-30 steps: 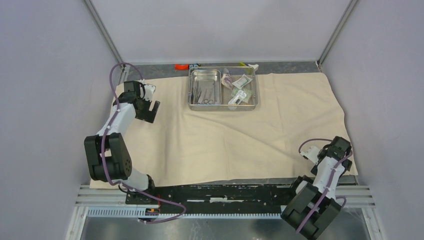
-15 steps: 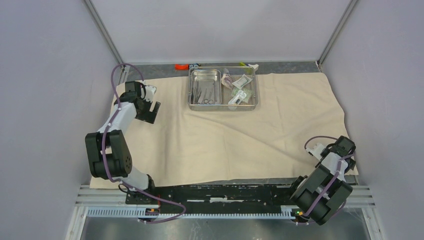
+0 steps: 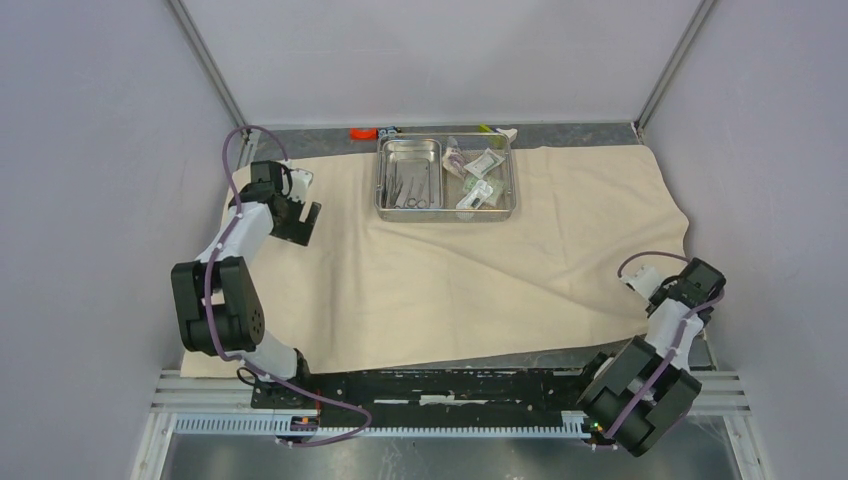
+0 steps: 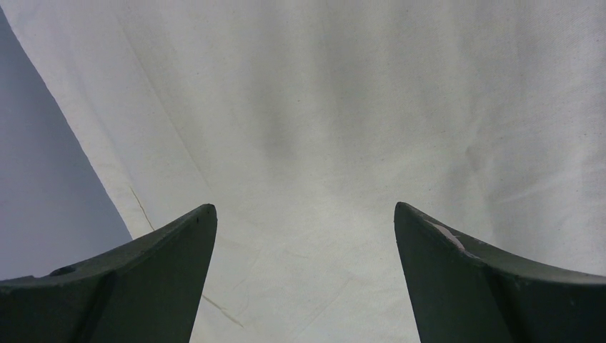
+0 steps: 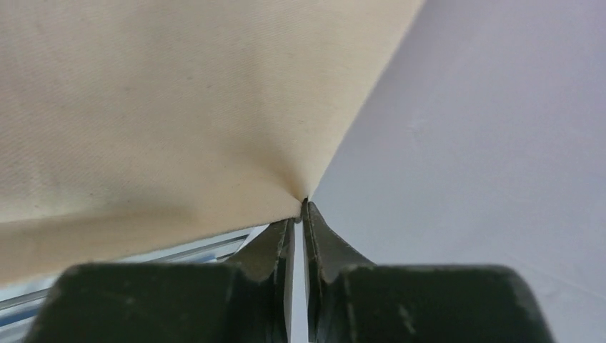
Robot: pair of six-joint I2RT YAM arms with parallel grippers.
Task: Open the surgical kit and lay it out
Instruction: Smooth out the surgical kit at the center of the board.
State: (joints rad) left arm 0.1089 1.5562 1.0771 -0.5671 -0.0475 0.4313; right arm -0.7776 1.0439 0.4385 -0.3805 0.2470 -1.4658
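Right wrist | right tool (image 5: 300,211) clenched on cloth wrap (image 5: 143,107) corner | left tool (image 4: 304,207) spread wide

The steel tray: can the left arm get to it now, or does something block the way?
Probably yes. The left gripper is open above the cloth, and only flat cloth lies between it and the steel tray.

Matt beige cloth wrap (image 3: 450,280); shiny steel tray (image 3: 447,214).

orange piece (image 3: 362,133): far edge of the tabletop (image 3: 580,133)
black piece (image 3: 389,130): just right of it
yellow-green and white object (image 3: 500,131): far edge, further right
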